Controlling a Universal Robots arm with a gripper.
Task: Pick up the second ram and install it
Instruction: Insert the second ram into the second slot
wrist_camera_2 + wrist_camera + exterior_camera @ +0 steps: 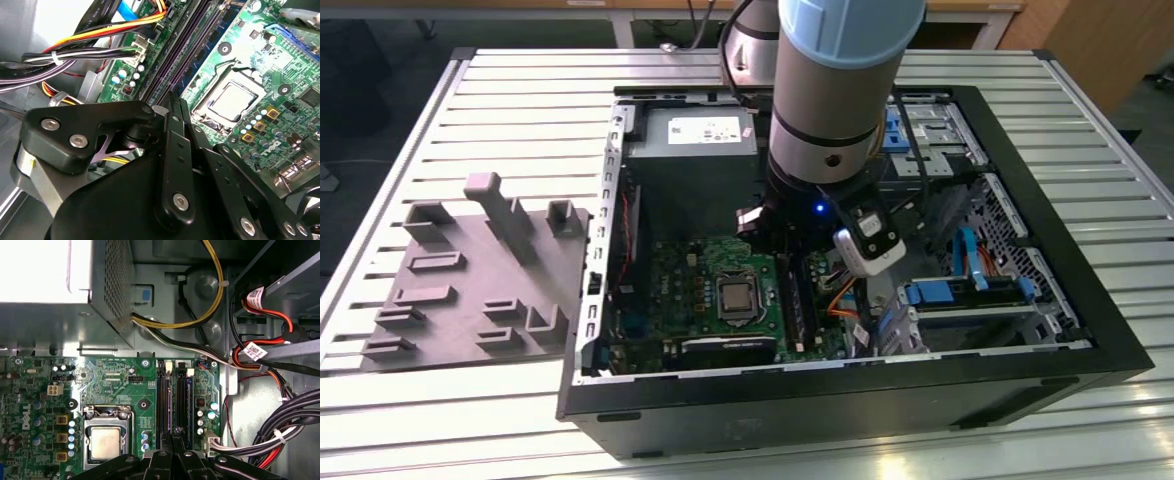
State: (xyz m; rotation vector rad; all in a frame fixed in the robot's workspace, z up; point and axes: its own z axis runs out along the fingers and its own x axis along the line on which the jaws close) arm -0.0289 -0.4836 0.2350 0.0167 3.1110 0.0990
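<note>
second wrist view has our claw [172, 102] pressed together over the ram slots [192, 42]; we judge installation pressing, needing straight downward force.

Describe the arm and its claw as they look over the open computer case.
The arm is a thick round tube, pale blue above and silver-grey below, with a small blue light near the wrist. A white and black camera unit hangs beside it. The claw is matt black, built of flat linked bars joined by silver screws.

Arm [834, 90] vertical, fingers [172, 130] pressed together.
</note>
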